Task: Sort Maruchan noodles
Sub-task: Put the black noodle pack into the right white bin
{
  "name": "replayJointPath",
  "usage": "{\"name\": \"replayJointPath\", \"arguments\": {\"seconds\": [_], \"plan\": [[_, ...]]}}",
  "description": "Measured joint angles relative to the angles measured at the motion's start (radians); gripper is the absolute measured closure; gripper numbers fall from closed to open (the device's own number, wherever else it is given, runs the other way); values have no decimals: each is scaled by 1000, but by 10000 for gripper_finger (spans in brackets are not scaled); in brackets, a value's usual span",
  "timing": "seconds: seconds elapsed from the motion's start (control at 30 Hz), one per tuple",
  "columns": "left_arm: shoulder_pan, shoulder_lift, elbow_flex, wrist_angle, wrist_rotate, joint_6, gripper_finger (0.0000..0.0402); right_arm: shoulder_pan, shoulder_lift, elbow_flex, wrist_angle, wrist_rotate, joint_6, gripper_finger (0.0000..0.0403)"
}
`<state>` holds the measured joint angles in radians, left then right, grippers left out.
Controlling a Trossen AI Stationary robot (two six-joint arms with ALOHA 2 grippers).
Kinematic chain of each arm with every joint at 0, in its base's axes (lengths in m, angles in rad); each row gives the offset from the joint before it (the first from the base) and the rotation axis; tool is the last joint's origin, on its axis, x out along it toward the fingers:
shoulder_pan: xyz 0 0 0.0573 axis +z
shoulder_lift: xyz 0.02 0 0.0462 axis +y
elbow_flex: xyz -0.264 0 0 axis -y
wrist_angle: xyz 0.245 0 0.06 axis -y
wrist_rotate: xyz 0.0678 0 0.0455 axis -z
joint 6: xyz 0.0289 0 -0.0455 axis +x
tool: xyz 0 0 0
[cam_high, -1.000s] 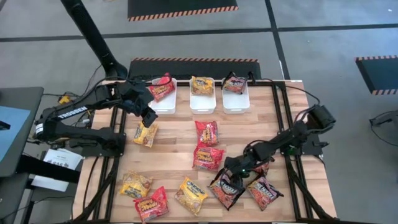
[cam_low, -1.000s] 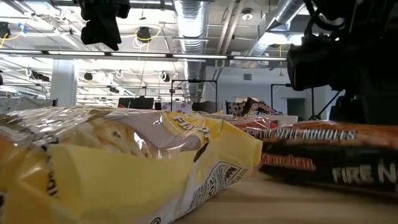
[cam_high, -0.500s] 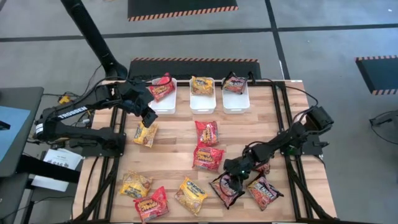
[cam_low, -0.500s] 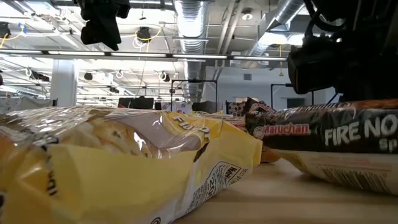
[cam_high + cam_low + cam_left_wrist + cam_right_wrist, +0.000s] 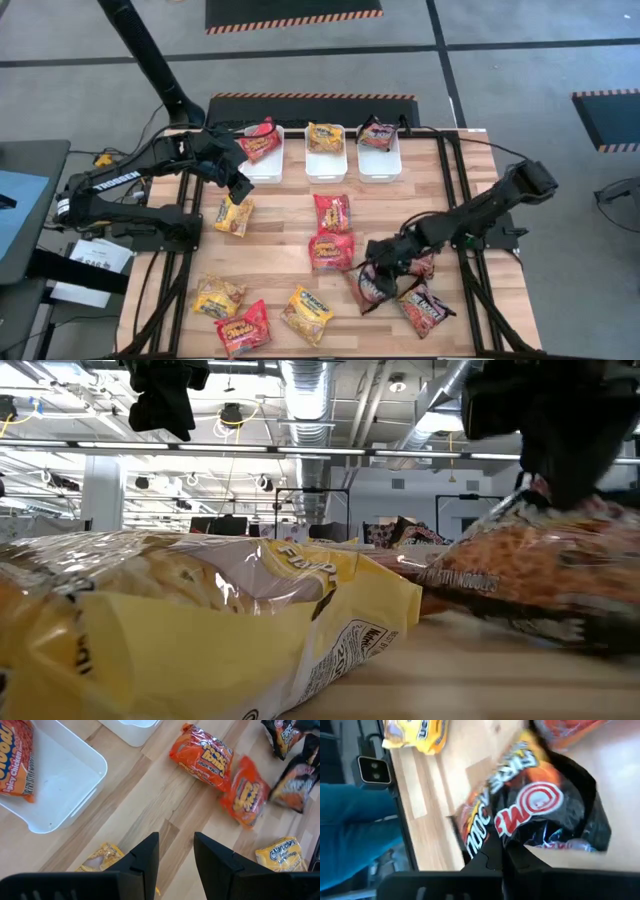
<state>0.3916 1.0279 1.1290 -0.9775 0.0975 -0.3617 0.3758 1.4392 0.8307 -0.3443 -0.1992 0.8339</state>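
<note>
Dark packet [image 5: 377, 285] pinched in the right claw [image 5: 383, 268], hanging just above the tabletop [image 5: 280, 245].
It dangles below the claw, long axis tilted; the tub [image 5: 379, 158] holding another dark packet lies far across, beyond the red packets [image 5: 332, 213]. Left claw [image 5: 175, 851] hovers partly spread, empty, by the left tub [image 5: 60, 790]. The grip point itself is hidden.

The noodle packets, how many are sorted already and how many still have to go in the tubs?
Three packets look done: one red in the left tub, one yellow in the middle tub, one dark in the right tub. In hand: the right gripper is shut on a dark packet near the front right. Left: about nine packets on the table. The left gripper hangs open above a yellow packet.
</note>
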Motion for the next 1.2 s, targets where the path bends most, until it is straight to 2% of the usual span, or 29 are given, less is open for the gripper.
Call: {"name": "replayJointPath", "arguments": {"seconds": [0.37,0.6,0.77,0.9,1.2], "plan": [[0,0,0,1,-16,-2,294,-128,-242,122,-367,132,-211,400],[0,0,0,4,-68,-20,294,-271,-312,226,-586,243,-425,399],[0,0,0,4,-84,-21,294,-408,-315,306,-671,287,-601,399],[0,0,0,4,-84,1,294,-529,-297,359,-675,324,-790,399],[0,0,0,4,-127,47,294,-798,-184,480,-668,400,-1239,398]]}}
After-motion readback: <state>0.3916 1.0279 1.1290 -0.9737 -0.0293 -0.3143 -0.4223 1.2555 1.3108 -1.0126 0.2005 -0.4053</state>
